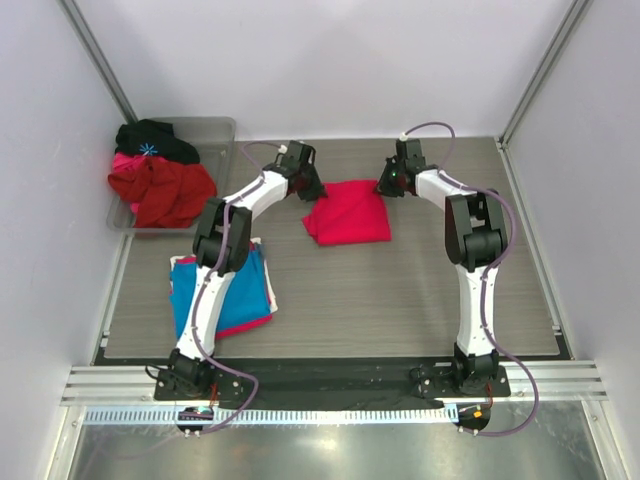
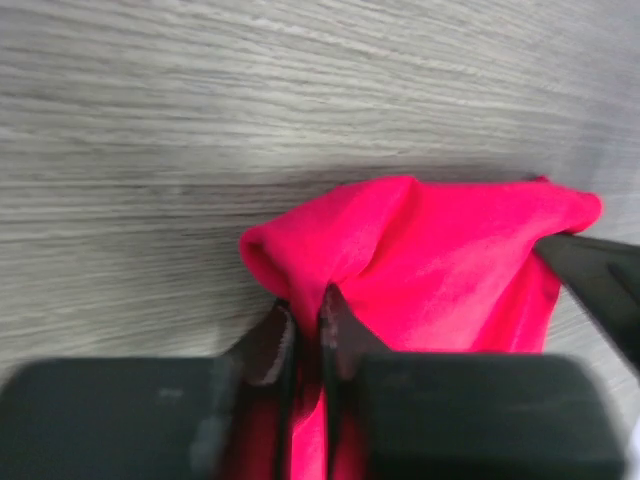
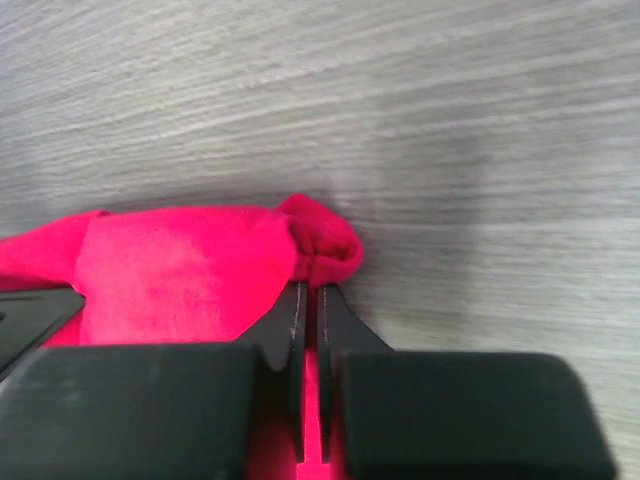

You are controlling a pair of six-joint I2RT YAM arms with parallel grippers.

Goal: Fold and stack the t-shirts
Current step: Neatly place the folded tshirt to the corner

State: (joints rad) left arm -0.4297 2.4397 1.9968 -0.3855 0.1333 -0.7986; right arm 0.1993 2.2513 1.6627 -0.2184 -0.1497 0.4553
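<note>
A bright crimson-pink t-shirt point(image 1: 348, 212) lies folded in a rough square at the table's far middle. My left gripper point(image 1: 312, 190) is at its far left corner, and the left wrist view shows that gripper point(image 2: 305, 310) shut on a raised fold of the shirt point(image 2: 450, 260). My right gripper point(image 1: 385, 185) is at the far right corner; in the right wrist view it point(image 3: 310, 300) is pinched on the bunched corner of the cloth point(image 3: 180, 270). A folded blue t-shirt point(image 1: 235, 295) lies at the left, with a pink-red t-shirt's edge point(image 1: 262, 322) showing under it.
A clear bin point(image 1: 215, 130) stands at the far left corner, holding crumpled red cloth point(image 1: 165, 190) and a black garment point(image 1: 155, 140). Metal frame posts rise at the back corners. The left arm reaches over the blue stack.
</note>
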